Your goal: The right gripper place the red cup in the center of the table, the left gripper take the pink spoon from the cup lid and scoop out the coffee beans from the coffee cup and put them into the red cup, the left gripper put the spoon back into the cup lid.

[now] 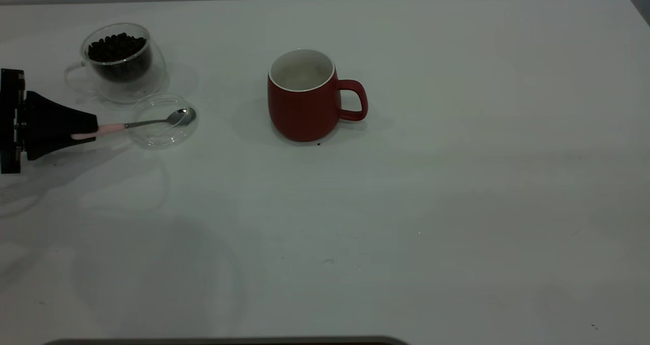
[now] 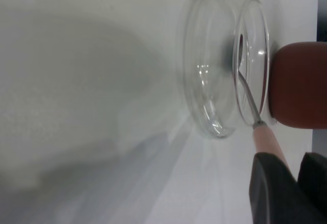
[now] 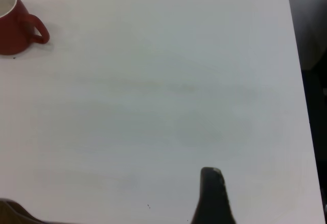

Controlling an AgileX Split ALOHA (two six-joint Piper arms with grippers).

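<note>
Pink spoon [image 1: 137,125]: light, stiff, slick metal neck; my left tool [image 1: 84,130] pinches its handle end, bowl resting in the fragile glass cup lid [image 1: 163,131].

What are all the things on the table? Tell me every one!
red cup: one, dark red with white inside, middle of the table.
coffee cup: one, clear glass, far left.
coffee beans: a heap, dark brown, inside the coffee cup.
cup lid: one, clear glass, just in front of the coffee cup.
pink spoon: one, pink handle, silver bowl over the lid.
left gripper: black, left edge, jaws around the spoon handle.
right gripper: black, away from the cup.
</note>
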